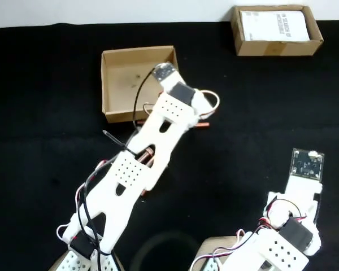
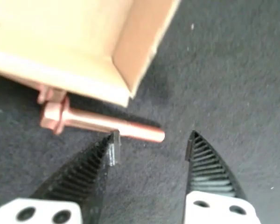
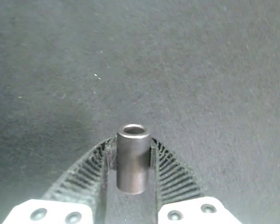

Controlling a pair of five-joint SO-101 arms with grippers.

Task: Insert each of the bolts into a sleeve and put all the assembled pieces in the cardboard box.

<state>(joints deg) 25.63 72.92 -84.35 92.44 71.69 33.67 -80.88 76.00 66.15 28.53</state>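
1. The table (image 1: 45,141) is covered in dark cloth, which looks soft and should keep round parts from rolling far.
2. The cardboard box (image 1: 104,84) stands open at the far middle of the table; it is likely light and would slide if nudged, so pieces are best dropped in from above; the left arm (image 1: 158,135) covers its near right corner, and a second box (image 1: 277,49) with paper in it sits well apart at the far right.
3. The left gripper (image 2: 154,137) hangs with its jaws spread wide and empty, its tips just beside the bolt's plain end; in the high view the wrist hides the jaws.
4. The right gripper (image 3: 133,142) is clamped on the sleeve near its own base; its body blocks the jaws from above.
5. The bolt (image 2: 102,123) lies flat on the cloth just outside the box's corner, head toward the left; it looks like stiff, smooth copper-coloured metal, probably slippery; the mid-shank is the sensible hold, leaving the tip free; whether the head touches the cardboard I cannot tell; another copper-coloured piece (image 1: 148,153) peeks from under the arm, too hidden to identify.
6. The sleeve (image 3: 133,158) is a dark, rigid tube held upright, bore open at its free end; its lower end sticks out past the pads.
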